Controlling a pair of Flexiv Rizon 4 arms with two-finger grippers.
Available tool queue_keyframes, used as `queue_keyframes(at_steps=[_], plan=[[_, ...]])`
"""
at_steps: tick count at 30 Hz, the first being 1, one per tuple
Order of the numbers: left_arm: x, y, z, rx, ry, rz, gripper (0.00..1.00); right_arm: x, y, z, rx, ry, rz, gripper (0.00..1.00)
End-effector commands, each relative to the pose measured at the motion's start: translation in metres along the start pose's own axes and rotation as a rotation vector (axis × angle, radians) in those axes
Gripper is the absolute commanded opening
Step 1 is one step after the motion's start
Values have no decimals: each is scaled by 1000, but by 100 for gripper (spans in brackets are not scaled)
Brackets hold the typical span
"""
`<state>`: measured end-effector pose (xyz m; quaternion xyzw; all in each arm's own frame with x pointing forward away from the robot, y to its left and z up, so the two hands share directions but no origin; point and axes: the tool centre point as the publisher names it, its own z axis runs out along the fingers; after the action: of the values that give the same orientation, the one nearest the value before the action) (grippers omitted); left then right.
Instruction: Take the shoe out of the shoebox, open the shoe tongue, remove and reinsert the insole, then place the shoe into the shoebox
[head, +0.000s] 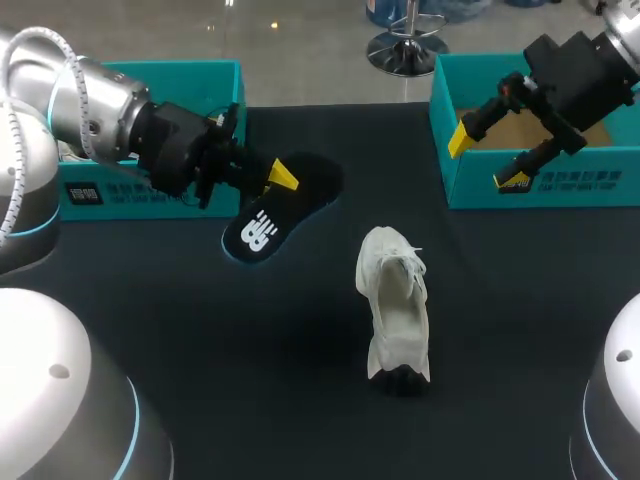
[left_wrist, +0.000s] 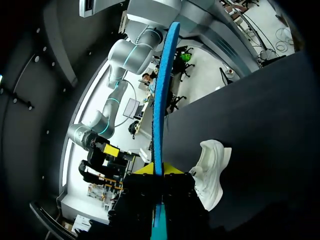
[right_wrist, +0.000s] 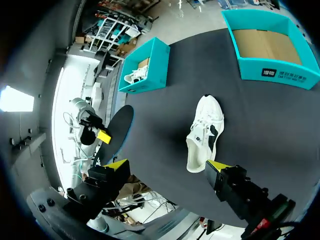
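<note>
My left gripper (head: 278, 180) is shut on a black insole (head: 268, 218) with a white logo, held just above the dark table, left of the shoe. Seen edge-on in the left wrist view, the insole (left_wrist: 161, 95) is a blue strip rising from between the shut fingertips (left_wrist: 172, 169). The white shoe (head: 394, 300) lies on the table's middle, apart from both grippers; it also shows beside the left gripper (left_wrist: 212, 170) and ahead of the right one (right_wrist: 205, 132). My right gripper (head: 487, 160) (right_wrist: 166, 165) hangs open and empty over the right teal shoebox (head: 540, 185).
A second teal box (head: 150, 190) stands at the back left, behind my left arm; the right wrist view shows this box (right_wrist: 150, 75) with another white shoe (right_wrist: 134, 76) inside. The right shoebox (right_wrist: 272, 75) shows only its bare cardboard bottom.
</note>
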<state>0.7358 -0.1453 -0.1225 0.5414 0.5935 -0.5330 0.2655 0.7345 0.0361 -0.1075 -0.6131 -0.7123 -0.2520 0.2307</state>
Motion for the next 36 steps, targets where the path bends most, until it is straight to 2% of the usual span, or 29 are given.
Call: queue_keyframes(at_steps=[1,2,14,16,19,22,26,30,34,36], plan=[[0,-1,0,-2,2,1,0,-19,-11,-11,38,-24,-275,100],[0,-1,0,-2,2,1,0,-24,-10,-12,51,-19,-222,100],[0,-1,0,-2,2,1,0,-24,-10,-12,51,-19,-222,100],[0,-1,0,-2,2,1,0,-26,-9,-10,101,-93,-232,100],[0,-1,0,-2,2,1,0,-30,-10,-12,134,-234,-344,100],[0,-1,0,-2,2,1,0,-37,-16,-15,114,-311,-445,100],[0,-1,0,-2,2,1,0,-47,-25,-22,31,-336,-620,100],[0,-1,0,-2,2,1,0,-56,-30,-28,17,-363,-678,100],[0,-1,0,-2,2,1,0,-66,-40,-37,-62,-372,-741,100],[0,-1,0,-2,2,1,0,-70,-43,-39,-74,-372,-743,100]])
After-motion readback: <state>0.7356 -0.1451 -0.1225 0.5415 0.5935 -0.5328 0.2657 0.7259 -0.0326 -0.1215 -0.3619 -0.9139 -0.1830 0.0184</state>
